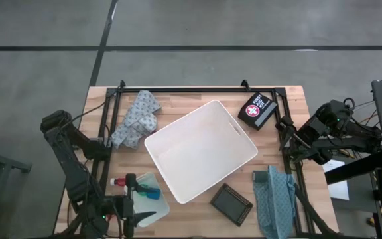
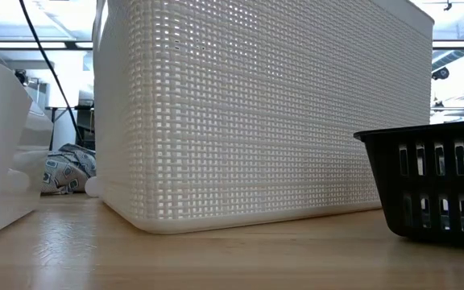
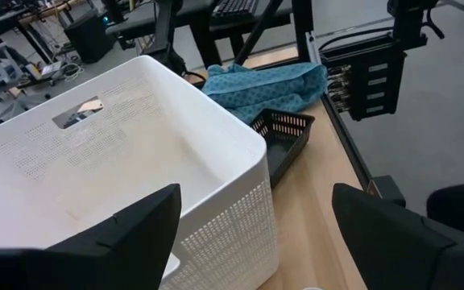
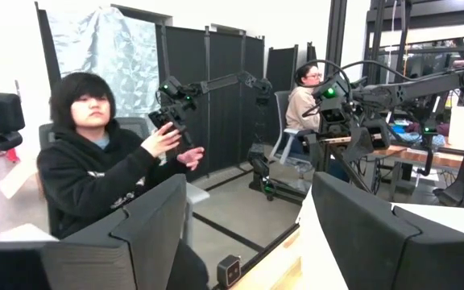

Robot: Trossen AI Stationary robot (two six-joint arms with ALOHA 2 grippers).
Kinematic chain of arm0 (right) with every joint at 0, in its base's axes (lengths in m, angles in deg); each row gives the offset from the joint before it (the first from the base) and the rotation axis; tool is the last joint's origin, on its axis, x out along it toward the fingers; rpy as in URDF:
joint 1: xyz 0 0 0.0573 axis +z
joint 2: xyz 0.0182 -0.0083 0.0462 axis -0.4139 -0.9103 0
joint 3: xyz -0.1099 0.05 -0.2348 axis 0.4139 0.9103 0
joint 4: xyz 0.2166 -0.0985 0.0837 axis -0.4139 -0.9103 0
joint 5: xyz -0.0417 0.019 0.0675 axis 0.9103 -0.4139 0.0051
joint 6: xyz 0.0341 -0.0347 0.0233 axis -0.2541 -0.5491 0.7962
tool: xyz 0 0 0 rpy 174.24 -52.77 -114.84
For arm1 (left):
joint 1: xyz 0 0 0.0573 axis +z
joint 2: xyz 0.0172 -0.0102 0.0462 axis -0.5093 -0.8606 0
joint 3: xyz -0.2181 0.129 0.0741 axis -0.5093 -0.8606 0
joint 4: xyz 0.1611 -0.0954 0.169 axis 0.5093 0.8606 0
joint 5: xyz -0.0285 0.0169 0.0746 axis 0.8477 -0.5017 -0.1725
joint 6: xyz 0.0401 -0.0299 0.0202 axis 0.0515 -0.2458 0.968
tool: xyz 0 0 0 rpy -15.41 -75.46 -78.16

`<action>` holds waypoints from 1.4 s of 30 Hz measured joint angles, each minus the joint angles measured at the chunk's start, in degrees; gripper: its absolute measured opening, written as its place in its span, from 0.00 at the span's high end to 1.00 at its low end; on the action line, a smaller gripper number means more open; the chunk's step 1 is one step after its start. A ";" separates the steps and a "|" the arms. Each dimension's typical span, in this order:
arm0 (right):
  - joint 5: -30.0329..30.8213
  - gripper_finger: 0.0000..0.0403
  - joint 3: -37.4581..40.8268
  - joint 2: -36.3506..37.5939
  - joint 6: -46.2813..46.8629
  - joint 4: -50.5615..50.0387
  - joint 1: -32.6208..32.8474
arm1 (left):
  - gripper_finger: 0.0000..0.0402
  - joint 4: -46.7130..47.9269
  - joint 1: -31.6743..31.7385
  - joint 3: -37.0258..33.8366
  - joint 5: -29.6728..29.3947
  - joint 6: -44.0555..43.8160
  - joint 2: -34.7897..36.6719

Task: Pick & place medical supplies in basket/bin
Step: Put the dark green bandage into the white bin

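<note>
At the middle of the table we see the white bin (image 1: 201, 151), empty and turned at an angle, likely so either arm can drop supplies in. Our left gripper (image 1: 126, 211) hovers at the near left above a clear tray (image 1: 152, 207) of small items, fingers apart and holding nothing. Our right gripper (image 4: 244, 234) waits just inside the right edge, fingers apart. A dark tray (image 1: 231, 203), patterned cloths (image 1: 136, 119) and a first-aid pouch (image 1: 256, 109) crowd the bin.

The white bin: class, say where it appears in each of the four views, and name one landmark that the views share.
High view: white bin, centre, turned askew.
Low view: its perforated wall fills the middle.
Left wrist view: left half, interior visible.
Right wrist view: partly visible at lower right, behind the fingers.
Shared landmark: the dark basket beside it.
</note>
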 joint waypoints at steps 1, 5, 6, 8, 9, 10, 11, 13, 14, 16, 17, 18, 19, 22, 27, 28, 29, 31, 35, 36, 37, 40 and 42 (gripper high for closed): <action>0.01 0.35 0.00 -0.01 0.00 0.00 0.00 | 0.19 0.00 0.00 0.00 0.00 0.00 0.00; -0.01 0.36 0.00 0.01 0.00 0.00 0.00 | 0.18 0.00 0.00 0.00 0.00 0.00 0.00; 0.00 0.36 -0.01 0.01 0.00 0.00 0.02 | 0.18 0.02 0.00 0.00 0.00 0.00 0.00; 0.01 0.35 -0.01 -0.01 -0.01 0.00 0.00 | 0.18 0.00 0.00 0.00 0.00 0.00 0.00; 0.00 0.35 0.00 0.01 0.00 0.00 0.00 | 0.19 0.00 0.00 0.00 0.00 0.00 0.00; 0.01 0.35 0.00 -0.01 -0.02 0.00 0.00 | 0.19 0.02 0.00 0.00 0.00 0.00 0.00; -0.01 0.34 0.00 -0.01 0.00 0.00 0.00 | 0.19 0.02 0.00 0.00 0.00 0.00 0.01; 0.00 0.34 0.00 0.01 0.00 -0.01 0.01 | 0.19 0.02 0.00 0.00 0.00 -0.02 0.00; -0.01 0.34 0.00 0.01 0.00 0.00 0.00 | 0.19 0.02 0.00 0.00 0.00 0.00 0.00; 0.01 0.34 0.00 -0.01 -0.01 -0.01 0.01 | 0.18 0.02 0.00 0.00 0.00 -0.01 0.00; 0.01 0.34 0.00 0.00 0.00 0.00 0.01 | 0.18 0.02 0.02 0.00 0.00 -0.02 0.00; 0.01 0.34 0.00 0.00 0.00 0.00 0.01 | 0.18 0.02 0.02 0.00 0.00 -0.02 0.00; -0.01 0.34 0.00 0.01 -0.01 0.00 0.00 | 0.19 0.02 0.02 0.00 0.00 -0.01 0.00; -0.01 0.35 0.00 -0.01 0.00 -0.02 0.02 | 0.19 0.02 0.02 0.00 0.00 -0.01 0.00; -0.01 0.36 0.00 0.01 0.00 0.00 0.00 | 0.18 0.02 0.02 0.00 0.00 0.00 0.01; 0.01 0.35 0.00 0.01 0.00 0.00 0.00 | 0.18 0.02 0.02 0.00 0.00 -0.02 0.00; 0.00 0.35 0.00 0.00 -0.01 0.00 0.00 | 0.18 0.03 0.02 0.00 0.00 -0.02 0.00; 0.00 0.34 0.00 0.00 0.00 0.00 0.01 | 0.19 0.02 0.02 0.00 0.00 0.00 0.01; 0.00 0.34 0.00 0.01 -0.01 0.00 0.01 | 0.19 0.02 0.02 0.00 0.00 -0.02 0.00; 0.01 0.34 0.00 -0.01 0.00 0.00 0.02 | 0.19 0.02 0.02 0.00 0.00 0.00 0.02; 0.00 0.34 0.00 0.01 -0.01 -0.01 0.01 | 0.18 0.03 0.02 0.00 0.00 -0.01 0.01; 0.01 0.35 0.00 0.01 -0.01 0.00 0.00 | 0.18 0.02 0.02 0.00 0.00 -0.01 0.00; -0.01 0.35 0.00 0.01 0.00 0.00 0.00 | 0.19 0.03 0.02 0.00 0.00 -0.02 0.00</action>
